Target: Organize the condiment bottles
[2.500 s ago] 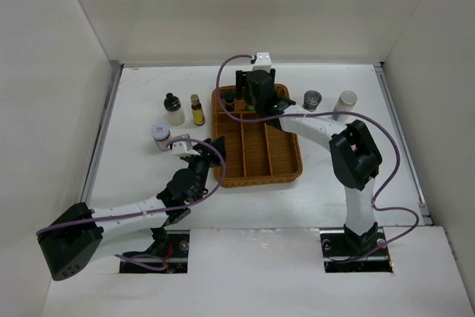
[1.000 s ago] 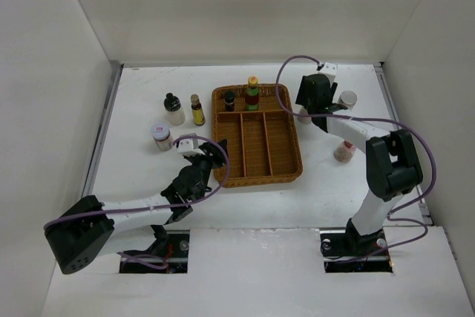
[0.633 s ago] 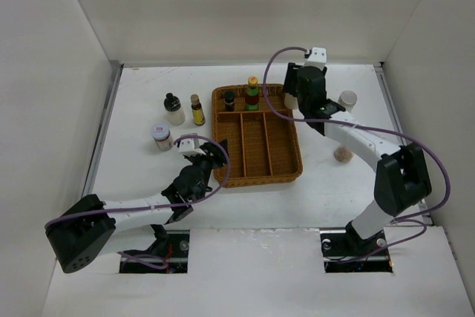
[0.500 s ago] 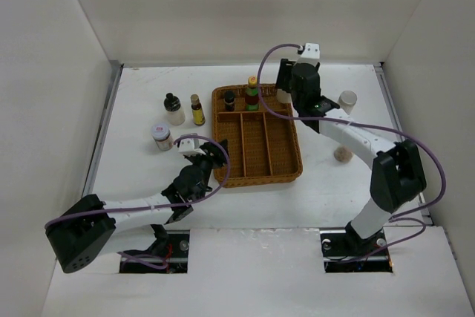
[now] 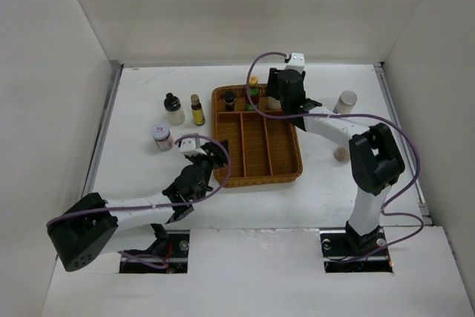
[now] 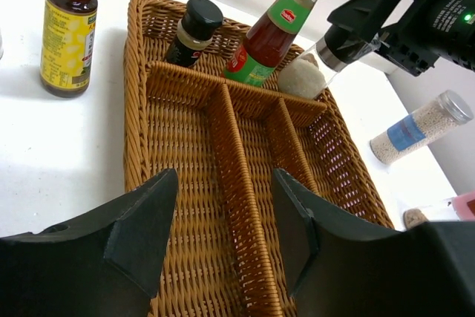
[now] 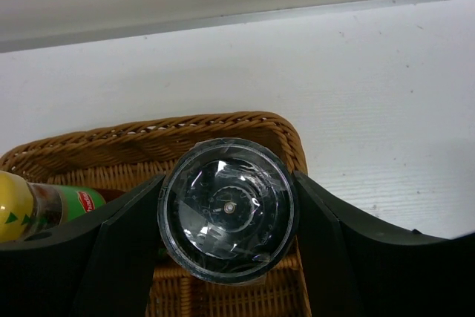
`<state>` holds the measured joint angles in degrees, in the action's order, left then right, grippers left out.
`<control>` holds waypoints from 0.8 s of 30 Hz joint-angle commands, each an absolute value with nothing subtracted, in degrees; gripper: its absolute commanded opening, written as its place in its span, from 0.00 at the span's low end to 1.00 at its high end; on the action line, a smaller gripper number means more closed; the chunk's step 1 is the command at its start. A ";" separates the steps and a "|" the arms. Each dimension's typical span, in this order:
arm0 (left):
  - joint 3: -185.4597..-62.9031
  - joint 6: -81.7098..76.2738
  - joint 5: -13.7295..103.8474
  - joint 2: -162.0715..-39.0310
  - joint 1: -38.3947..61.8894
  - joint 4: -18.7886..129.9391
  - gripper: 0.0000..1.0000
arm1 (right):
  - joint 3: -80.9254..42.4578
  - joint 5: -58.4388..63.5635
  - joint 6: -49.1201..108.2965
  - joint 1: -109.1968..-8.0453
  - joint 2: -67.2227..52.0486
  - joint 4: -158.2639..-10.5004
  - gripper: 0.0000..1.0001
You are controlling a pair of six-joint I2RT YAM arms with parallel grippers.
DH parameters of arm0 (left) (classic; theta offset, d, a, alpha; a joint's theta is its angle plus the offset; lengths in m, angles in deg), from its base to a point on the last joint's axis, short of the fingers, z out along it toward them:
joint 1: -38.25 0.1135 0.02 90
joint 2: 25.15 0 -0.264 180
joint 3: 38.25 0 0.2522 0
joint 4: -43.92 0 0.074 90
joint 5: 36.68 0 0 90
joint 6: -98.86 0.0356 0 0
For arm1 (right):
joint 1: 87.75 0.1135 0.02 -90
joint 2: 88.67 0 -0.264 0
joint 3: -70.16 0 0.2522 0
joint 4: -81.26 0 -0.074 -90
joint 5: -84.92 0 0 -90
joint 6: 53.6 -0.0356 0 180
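My right gripper (image 5: 276,102) is shut on a clear grinder bottle with a dark top (image 7: 228,209) and holds it tilted over the back right compartment of the wicker tray (image 5: 256,172). The grinder also shows in the left wrist view (image 6: 318,63). A dark-capped bottle (image 5: 229,99) and a red-and-green sauce bottle with a yellow cap (image 5: 253,90) stand in the tray's back row. My left gripper (image 5: 211,155) is open and empty at the tray's near left rim. An amber bottle (image 5: 197,110), a black-capped white bottle (image 5: 174,109) and a pink-capped jar (image 5: 160,136) stand left of the tray.
A white-capped bottle (image 5: 345,102) stands right of the tray and a small bottle (image 5: 341,154) stands upright nearer. The three long front compartments of the tray (image 6: 185,183) hold nothing. White walls close in the table on three sides.
My right gripper went from the tray to the grinder on the right, took hold of it and carried it left over the tray's back right corner. The left arm barely moved.
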<state>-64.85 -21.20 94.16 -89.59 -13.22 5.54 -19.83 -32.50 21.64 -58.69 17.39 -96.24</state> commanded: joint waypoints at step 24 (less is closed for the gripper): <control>-67.22 -21.90 93.22 -90.10 -12.86 2.75 0.55 | -3.83 -33.02 17.07 -60.18 -4.44 -104.75 0.96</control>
